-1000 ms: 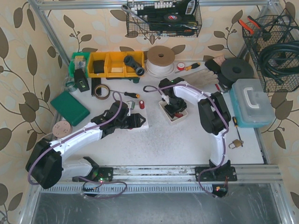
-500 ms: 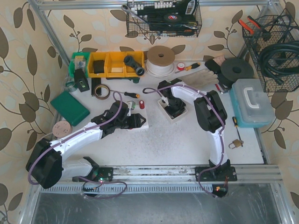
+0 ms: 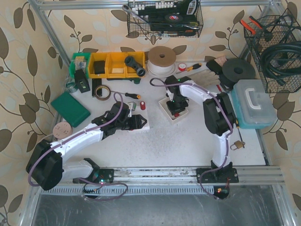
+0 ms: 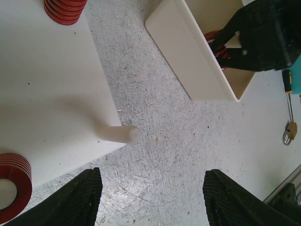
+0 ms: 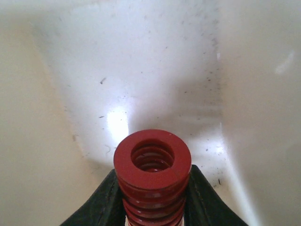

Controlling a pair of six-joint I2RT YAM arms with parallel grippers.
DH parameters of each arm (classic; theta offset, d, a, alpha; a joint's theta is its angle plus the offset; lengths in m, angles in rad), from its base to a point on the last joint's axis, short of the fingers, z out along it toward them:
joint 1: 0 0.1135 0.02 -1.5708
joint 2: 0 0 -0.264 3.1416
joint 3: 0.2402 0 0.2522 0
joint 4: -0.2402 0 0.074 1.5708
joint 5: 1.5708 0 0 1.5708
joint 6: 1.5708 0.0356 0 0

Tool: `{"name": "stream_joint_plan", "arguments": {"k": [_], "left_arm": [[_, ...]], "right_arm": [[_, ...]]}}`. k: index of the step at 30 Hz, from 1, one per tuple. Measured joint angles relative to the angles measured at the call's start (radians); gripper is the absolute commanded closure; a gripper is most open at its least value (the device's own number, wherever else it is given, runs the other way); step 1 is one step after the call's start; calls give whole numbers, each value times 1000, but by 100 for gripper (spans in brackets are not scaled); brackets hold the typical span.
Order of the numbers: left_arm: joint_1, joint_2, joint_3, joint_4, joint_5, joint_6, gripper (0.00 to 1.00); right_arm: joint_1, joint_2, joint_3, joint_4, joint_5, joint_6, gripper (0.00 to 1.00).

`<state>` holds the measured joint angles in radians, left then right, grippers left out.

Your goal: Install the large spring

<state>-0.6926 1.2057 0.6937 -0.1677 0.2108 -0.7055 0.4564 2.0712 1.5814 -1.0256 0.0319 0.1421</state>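
Note:
In the right wrist view a thick red coil spring, the large spring [image 5: 152,165], stands end-on between my right gripper's black fingers [image 5: 101,205]. My right gripper [image 5: 152,200] is shut on it inside the white bin [image 5: 263,94]. From above, the right gripper [image 3: 174,107] reaches down into that bin [image 3: 164,107]. My left gripper [image 4: 150,197] is open and holds nothing. It hovers over bare table beside the white block [image 4: 47,94], near a free white peg [image 4: 117,134]. One red spring [image 4: 66,9] sits at the block's far end and another [image 4: 11,188] at its near end.
No more red springs [image 4: 214,37] lie in the bin under the right gripper. A padlock [image 3: 237,145] and small screwdriver [image 3: 236,123] lie to the right, next to a blue-green case [image 3: 254,103]. Yellow bins [image 3: 113,65], a tape roll [image 3: 102,91] and a green box [image 3: 70,109] are at the back left.
My right gripper has shut on a red spring in the white bin. The left arm has stayed where it was.

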Motion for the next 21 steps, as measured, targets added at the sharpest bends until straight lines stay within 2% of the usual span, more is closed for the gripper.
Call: {"name": "stream_joint_plan", "arguments": {"k": [12,21], "left_arm": [[0,-17,1,-16,5,-2,38],[0,-50,34,14,81,-63,37]], "right_arm": [[-109,-234,-70,122,-235,147,100],[-130,-446,-200,312,-419,373,100]]}}
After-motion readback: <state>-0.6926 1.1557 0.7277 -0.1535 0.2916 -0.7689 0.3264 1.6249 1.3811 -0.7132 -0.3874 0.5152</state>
